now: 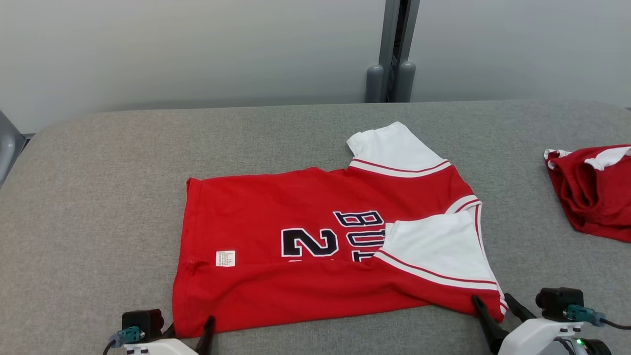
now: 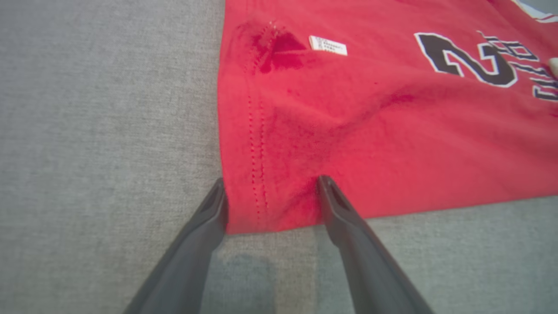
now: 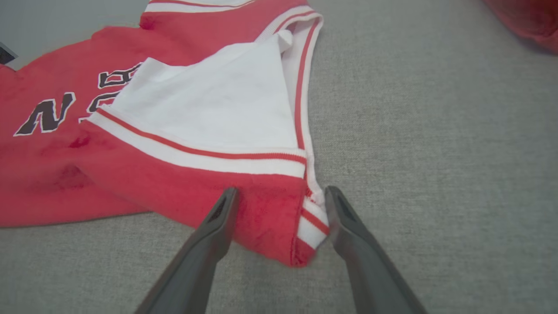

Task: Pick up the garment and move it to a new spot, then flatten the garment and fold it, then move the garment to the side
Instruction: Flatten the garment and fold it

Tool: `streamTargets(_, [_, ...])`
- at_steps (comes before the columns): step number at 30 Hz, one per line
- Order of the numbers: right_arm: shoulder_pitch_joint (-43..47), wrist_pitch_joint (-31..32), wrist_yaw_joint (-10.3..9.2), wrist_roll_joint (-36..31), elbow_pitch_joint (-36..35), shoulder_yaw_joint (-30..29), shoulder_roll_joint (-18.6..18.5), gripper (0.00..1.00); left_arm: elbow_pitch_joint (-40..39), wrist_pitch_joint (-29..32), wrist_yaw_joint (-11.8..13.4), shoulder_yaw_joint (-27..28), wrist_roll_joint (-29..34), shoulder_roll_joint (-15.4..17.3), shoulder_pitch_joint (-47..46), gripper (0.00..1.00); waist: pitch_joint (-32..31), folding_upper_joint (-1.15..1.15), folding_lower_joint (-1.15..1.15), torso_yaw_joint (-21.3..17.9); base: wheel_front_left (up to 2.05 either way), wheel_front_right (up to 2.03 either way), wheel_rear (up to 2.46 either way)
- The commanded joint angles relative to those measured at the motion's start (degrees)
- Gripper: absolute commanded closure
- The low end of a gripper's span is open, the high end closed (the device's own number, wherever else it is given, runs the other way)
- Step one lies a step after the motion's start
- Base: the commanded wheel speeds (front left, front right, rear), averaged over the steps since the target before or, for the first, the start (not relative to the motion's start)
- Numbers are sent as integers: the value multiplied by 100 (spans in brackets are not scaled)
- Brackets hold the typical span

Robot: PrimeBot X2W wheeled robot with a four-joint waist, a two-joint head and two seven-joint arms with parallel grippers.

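Left gripper [image 1: 190, 335] [image 2: 271, 183]: 2 long dark fingers spread wide with nothing clamped. They straddle the jersey's near left hem corner, 1 at the side edge and 1 resting on the red cloth.
Desk [image 1: 98, 197]: 1 flat top covered in grey woven fabric, with rounded far corners.
Jersey [image 1: 276, 212] [image 2: 370, 131] [image 3: 174, 187]: 1 soft red knit shirt spread across the middle of the desk, hem to the left. Its near long edge is folded over the front, covering the bottom of the dark, white-edged lettering.
Label [image 1: 225, 258] [image 2: 328, 45]: 1 small white printed rectangle near the hem.
Sleeves: 2, white with red-and-white striped trim. 1 [image 1: 394, 148] points away and 1 [image 1: 436, 246] lies folded onto the chest.
Right gripper [image 1: 492, 298] [image 3: 281, 192]: 2 fingers wide apart, gripping nothing, set either side of the jersey's near right corner with its striped edging.
Second garment [image 1: 596, 192] [image 3: 527, 17]: 1 crumpled red piece with white trim at the desk's right, well apart from the jersey.
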Motion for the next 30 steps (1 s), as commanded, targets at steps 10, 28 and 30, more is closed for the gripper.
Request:
streamTargets(10, [118,291,1,-29,-219,-88,59,100,223,88,-234,-81,-26,-38,-216,100,56,0,0,13,0,0,0])
streamTargets(28, [58,1452,1,1247,-915,260,-622,100,-6,237,-449,-665,731,554,-505,100,-214,0,0,23,0,0,0])
streamTargets(30, [91,1803,1,1495,-1040,314,-766,100,-87,335,-516,-744,788,635,-526,100,-255,0,0,9,0,0,0])
